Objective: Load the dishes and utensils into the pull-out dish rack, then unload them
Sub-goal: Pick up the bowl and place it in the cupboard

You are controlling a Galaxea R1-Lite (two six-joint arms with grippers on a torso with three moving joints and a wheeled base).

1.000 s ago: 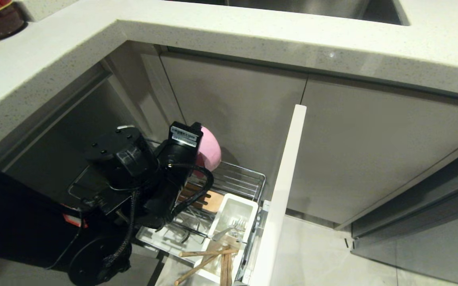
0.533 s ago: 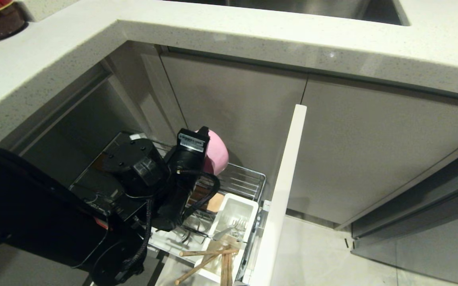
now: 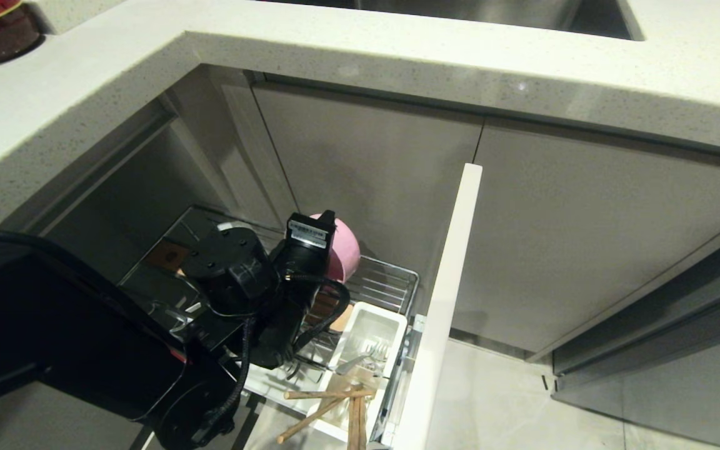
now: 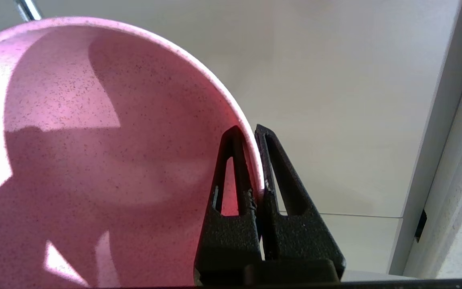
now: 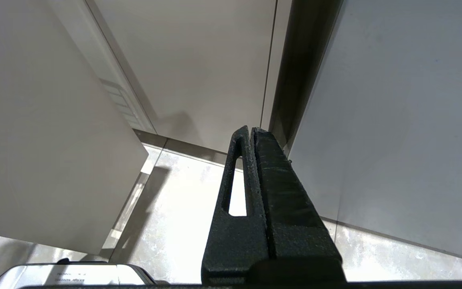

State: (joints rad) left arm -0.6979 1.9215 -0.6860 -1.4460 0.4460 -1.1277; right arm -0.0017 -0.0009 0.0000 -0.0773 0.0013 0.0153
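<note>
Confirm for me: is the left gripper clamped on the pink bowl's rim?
Yes. The left gripper has one finger inside and one outside the pink bowl, pinching its rim.

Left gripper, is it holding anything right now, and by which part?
Yes. The left gripper is shut on the pink bowl, pinching its rim, one finger inside and one outside. The right gripper holds nothing.

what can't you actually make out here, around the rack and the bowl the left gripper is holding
- Head view: the left arm hides the near-left part of the pull-out dish rack, so no plate can be confirmed there.
- Head view: the left gripper's hold on the pink bowl is hidden by its wrist; only the left wrist view shows the left gripper shut on the rim.
- Head view: the chopsticks run off the bottom edge.
- Left wrist view: the bowl's far side is cut off.
</note>
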